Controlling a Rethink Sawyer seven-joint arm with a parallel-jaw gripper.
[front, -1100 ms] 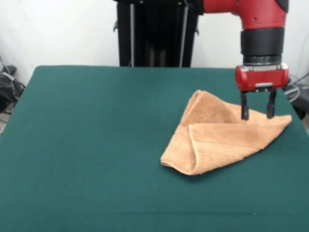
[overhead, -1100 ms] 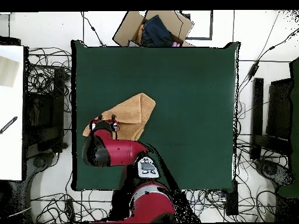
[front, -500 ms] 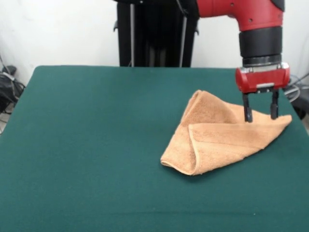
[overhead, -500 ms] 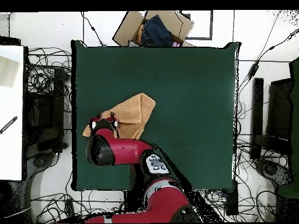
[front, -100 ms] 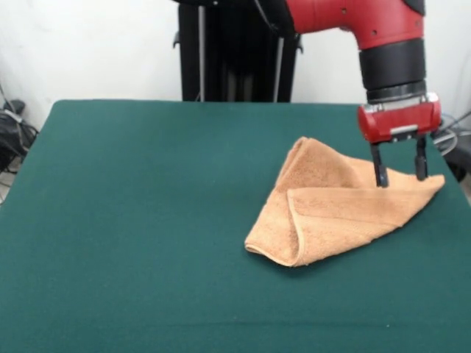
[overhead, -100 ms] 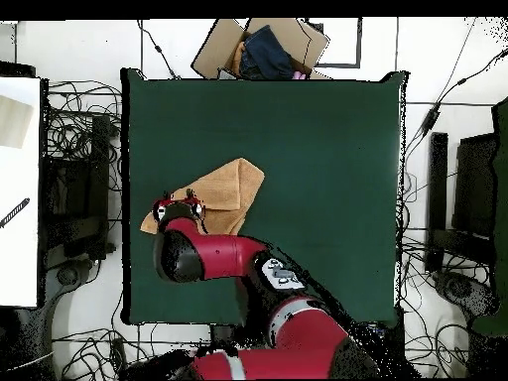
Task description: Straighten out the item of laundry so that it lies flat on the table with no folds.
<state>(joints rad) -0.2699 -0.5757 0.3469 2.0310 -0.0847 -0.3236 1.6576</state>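
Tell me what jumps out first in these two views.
The red arm's gripper, fingers apart, hangs over the far right corner of a peach-orange towel. The towel lies crumpled and folded over itself on the right half of the green table in the front view, not yet flat. In the overhead view, an open cardboard box with dark cloth inside sits just beyond the table's top edge.

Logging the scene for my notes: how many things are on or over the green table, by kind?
Towel, peach-orange, folded: 1
End effector, open, over the towel's far corner: 1
Table, green: 1
Total: 3
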